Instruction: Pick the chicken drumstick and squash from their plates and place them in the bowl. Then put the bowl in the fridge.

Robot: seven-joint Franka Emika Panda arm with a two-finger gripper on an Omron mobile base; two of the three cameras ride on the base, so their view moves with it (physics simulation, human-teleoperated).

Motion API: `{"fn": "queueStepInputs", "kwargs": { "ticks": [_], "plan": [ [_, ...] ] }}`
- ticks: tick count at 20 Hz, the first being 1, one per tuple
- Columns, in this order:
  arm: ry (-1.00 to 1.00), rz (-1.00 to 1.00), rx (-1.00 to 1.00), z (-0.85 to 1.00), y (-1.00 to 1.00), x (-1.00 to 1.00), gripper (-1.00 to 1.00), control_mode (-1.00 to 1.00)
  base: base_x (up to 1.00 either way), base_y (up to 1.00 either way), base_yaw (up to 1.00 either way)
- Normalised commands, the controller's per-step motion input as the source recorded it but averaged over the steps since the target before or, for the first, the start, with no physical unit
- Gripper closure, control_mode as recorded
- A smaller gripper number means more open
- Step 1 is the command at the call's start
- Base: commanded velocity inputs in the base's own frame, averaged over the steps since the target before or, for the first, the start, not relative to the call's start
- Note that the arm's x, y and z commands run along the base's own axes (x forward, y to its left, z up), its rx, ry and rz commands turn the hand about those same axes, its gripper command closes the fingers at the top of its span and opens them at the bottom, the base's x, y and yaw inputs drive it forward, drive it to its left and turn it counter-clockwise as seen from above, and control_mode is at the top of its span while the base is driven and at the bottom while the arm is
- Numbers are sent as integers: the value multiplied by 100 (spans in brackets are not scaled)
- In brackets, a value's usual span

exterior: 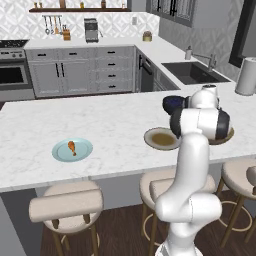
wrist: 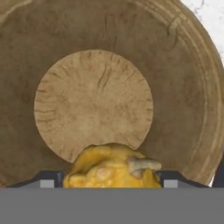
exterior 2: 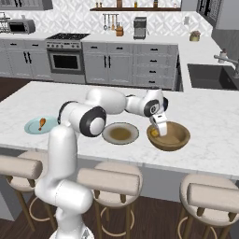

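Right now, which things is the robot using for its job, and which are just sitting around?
For the job: squash between the gripper fingers, over the wooden bowl; chicken drumstick on the blue plate; bare olive-brown plate.

Just sitting around: coffee machine, paper towel roll, sink, stools.

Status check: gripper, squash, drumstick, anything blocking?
Gripper over the bowl, jaws around the squash. Drumstick on the blue plate, not yet moved. Olive plate bare beside bowl. Nothing in the way.
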Motion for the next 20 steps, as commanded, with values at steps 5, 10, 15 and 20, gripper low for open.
{"fn": "queueStepInputs", "kwargs": {
  "ticks": [5,10,15,20],
  "plan": [
    [0,1,0,-28,-1,10,-100,-100,0,0,0],
    [-13,0,0,3,0,-10,-100,-100,0,0,0],
    [-16,0,0,10,0,-14,-100,-100,0,0,0],
    [-12,4,1,38,19,-38,-100,-100,0,0,0]
  ]
}}
